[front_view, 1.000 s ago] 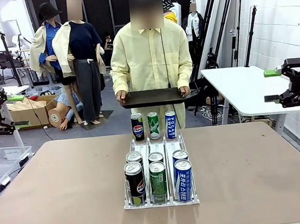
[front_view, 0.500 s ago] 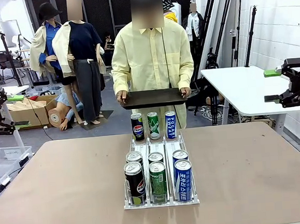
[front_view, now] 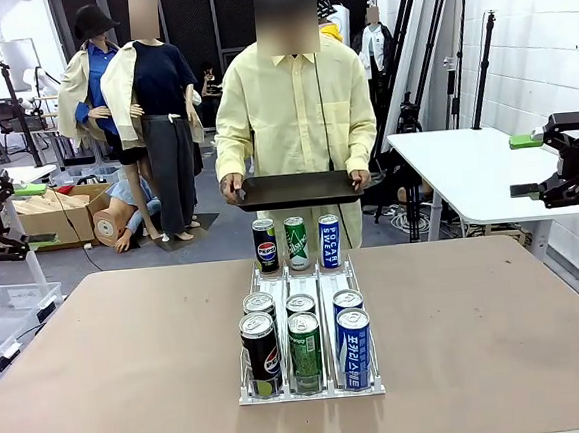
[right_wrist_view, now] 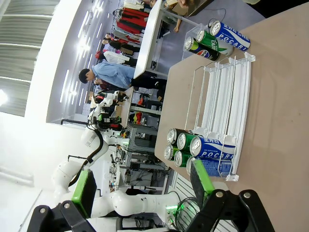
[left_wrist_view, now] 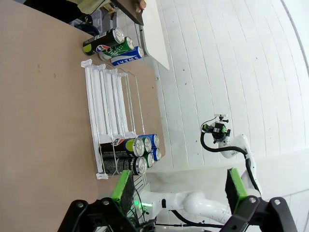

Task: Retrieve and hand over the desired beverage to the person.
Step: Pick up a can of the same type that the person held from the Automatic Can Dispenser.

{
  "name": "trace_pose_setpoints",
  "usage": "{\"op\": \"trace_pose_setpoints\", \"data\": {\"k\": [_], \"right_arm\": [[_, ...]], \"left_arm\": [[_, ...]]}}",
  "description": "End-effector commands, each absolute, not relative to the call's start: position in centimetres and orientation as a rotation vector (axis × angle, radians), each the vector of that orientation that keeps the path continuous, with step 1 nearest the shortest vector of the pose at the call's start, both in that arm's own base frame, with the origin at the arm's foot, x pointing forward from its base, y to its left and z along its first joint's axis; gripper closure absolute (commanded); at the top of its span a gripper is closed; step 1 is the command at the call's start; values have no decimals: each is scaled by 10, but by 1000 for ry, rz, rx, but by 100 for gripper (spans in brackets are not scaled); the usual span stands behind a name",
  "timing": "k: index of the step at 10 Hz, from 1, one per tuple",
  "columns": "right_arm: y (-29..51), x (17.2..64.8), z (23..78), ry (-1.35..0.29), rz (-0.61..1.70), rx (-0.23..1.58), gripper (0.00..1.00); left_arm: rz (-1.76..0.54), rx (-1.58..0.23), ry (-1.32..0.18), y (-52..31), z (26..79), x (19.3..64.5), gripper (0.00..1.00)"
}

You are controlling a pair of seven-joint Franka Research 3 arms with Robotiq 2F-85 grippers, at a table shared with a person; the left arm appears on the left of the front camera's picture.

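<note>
Standing by the big brown table (front_view: 101, 372), I see a person (front_view: 292, 116) in a yellow shirt at the far side, holding out a flat dark tray (front_view: 297, 189) with both hands. A clear rack (front_view: 302, 278) sits in the middle of the table. Drink cans stand in it in three rows: black cans (front_view: 260, 351), green cans (front_view: 305, 350) and blue cans (front_view: 354, 347). I can't tell which one is wanted. A full can would be a bit heavy, hard, smooth and slippery, so I think squeezing round its middle is best. The black ones show the Pepsi sign, and a blue one reads POCARI. The left pincer (left_wrist_view: 179, 191) and right pincer (right_wrist_view: 144, 188) are both wide apart, holding nothing.
</note>
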State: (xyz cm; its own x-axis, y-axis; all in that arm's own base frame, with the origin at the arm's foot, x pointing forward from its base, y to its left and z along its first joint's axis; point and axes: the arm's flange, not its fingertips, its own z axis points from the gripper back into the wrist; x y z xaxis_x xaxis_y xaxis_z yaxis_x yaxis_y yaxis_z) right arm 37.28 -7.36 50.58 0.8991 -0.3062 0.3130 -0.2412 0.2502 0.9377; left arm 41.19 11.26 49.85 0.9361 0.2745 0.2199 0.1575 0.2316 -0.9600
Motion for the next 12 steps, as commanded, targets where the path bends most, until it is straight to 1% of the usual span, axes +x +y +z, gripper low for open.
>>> {"op": "trace_pose_setpoints", "data": {"k": [1,12], "right_arm": [[-73,374,508,-493,-36,1344,0],[-73,374,508,-493,-36,1344,0]], "left_arm": [[88,-1338,-393,112,500,409,0],[88,-1338,-393,112,500,409,0]]}}
